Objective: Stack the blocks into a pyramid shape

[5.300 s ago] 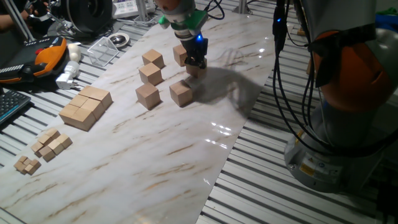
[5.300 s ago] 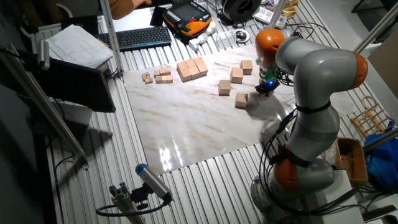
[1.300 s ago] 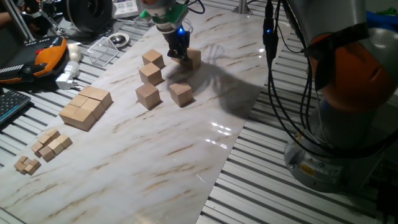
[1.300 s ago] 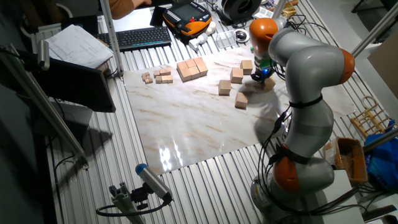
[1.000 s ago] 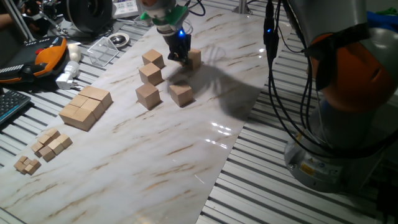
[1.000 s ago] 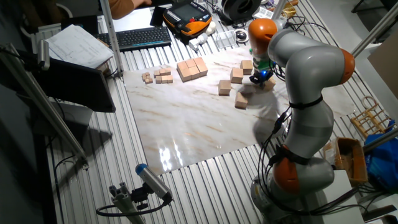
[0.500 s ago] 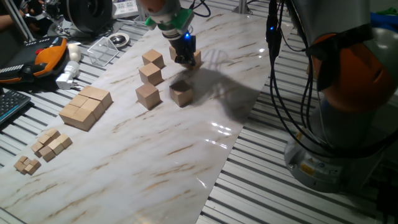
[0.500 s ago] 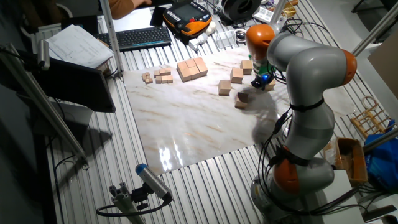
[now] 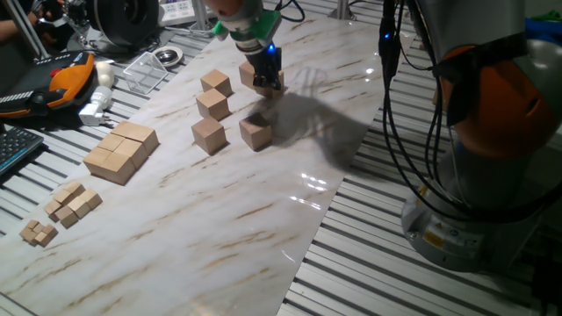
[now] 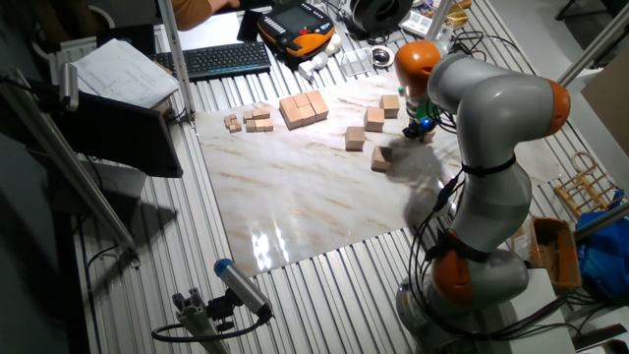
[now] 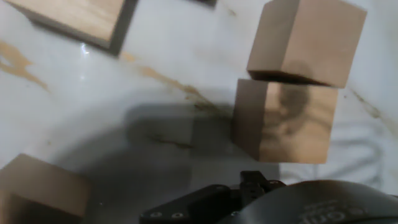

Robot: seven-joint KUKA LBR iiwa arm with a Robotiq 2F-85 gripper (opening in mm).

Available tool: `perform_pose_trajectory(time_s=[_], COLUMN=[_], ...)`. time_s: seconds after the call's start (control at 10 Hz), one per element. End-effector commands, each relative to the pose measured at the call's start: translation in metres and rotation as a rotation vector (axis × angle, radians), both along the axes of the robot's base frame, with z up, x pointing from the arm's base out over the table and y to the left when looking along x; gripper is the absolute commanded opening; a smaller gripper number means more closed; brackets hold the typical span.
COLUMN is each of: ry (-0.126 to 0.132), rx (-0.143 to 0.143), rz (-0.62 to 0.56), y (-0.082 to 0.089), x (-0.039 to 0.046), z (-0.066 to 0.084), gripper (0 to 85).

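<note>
Six tan wooden blocks lie on the marble sheet. In one fixed view four stand apart: one at the back, one below it, one front left and one front right. Two more sit against each other at the gripper, and only part of one shows. The hand view shows that pair touching, the far block and the near block, just above the gripper in the picture. The gripper holds nothing and its fingers look closed together. It also shows in the other fixed view.
A flat slab of joined cubes and several tiny cubes lie at the left. An orange pendant, a clear plastic box and a keyboard are beyond the sheet. The robot's base stands at the right.
The gripper has slid a little toward the back, still at the paired blocks. The four separate blocks have not moved.
</note>
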State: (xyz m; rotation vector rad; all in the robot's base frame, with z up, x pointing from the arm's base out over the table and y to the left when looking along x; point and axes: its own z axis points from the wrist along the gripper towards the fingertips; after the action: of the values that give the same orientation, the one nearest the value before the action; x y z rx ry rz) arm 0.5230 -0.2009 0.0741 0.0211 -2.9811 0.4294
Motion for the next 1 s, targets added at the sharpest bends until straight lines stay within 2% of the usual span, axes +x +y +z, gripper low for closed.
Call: perform_pose_trajectory(time_s=[0.0,0.4,0.6,0.7,0.8,0.9], ry=[-0.006,-0.003,0.01,0.015,0.015,0.027], rx=[-0.002,0.003,0.023,0.05,0.062,0.071], rz=[0.003,0.007,-0.009,-0.039,-0.071,-0.115], y=[-0.002,-0.005,-0.001,0.007,0.021,0.039], x=[0.0028,0.01,0.0083,0.0056,0.0036,0.0014], z=[-0.001,0.002,0.002,0.003,0.009,0.017], gripper=[0.0,0.0,0.0,0.0,0.0,0.0])
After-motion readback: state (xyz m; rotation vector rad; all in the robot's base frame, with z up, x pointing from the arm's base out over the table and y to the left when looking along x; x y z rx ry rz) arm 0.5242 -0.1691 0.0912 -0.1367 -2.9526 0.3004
